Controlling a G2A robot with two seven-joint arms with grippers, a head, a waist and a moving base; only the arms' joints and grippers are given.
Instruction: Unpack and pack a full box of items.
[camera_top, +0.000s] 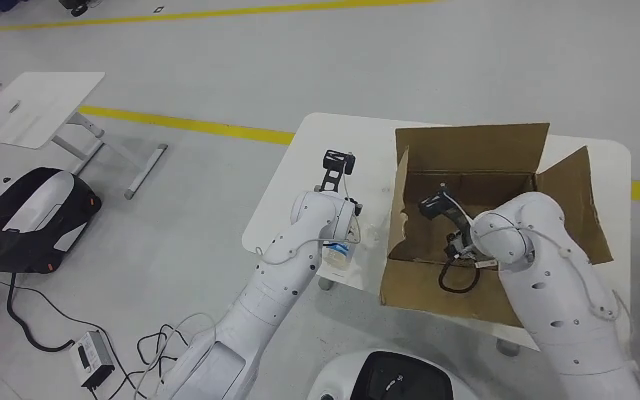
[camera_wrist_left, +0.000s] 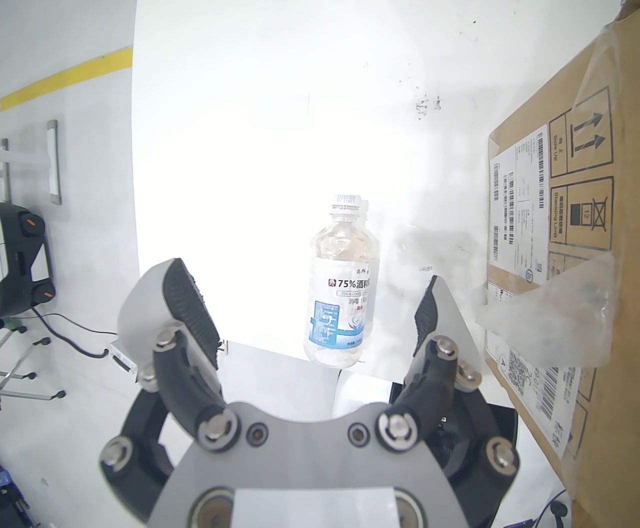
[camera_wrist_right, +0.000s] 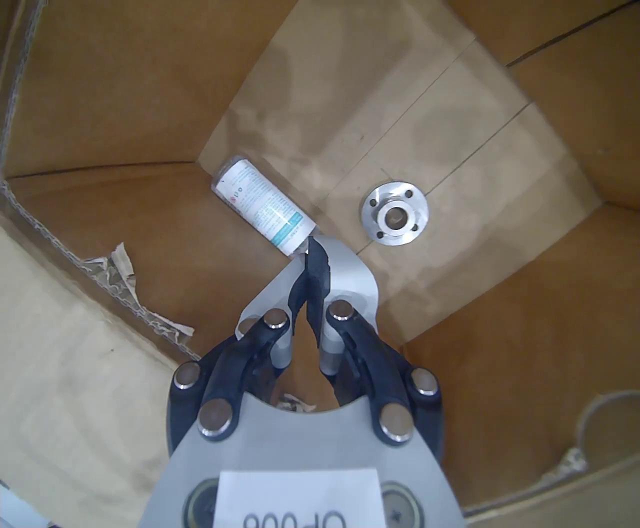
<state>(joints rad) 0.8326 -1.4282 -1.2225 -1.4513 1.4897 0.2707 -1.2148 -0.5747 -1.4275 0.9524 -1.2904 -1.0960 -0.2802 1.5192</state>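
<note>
A clear bottle (camera_wrist_left: 342, 280) with a white and blue label lies on its side on the white table (camera_wrist_left: 250, 125), close to its near edge. My left gripper (camera_wrist_left: 305, 287) hangs open just short of it, with nothing between the fingers; it sits over the table (camera_top: 338, 168) beside the open cardboard box (camera_top: 470, 160). Inside the box a second labelled bottle (camera_wrist_right: 260, 207) lies tilted, and my right gripper (camera_wrist_right: 306, 250) is shut empty over its cap end, which the fingertips hide. A round metal flange (camera_wrist_right: 395, 214) rests on the box floor.
The box wall (camera_wrist_left: 565, 250) with labels and a torn strip of clear tape (camera_wrist_left: 550, 315) stands close beside the left gripper. Torn cardboard (camera_wrist_right: 115, 280) edges the box. A black cable loop (camera_top: 455, 280) hangs from the right gripper's wrist. A folding white table (camera_top: 45, 105) stands far off.
</note>
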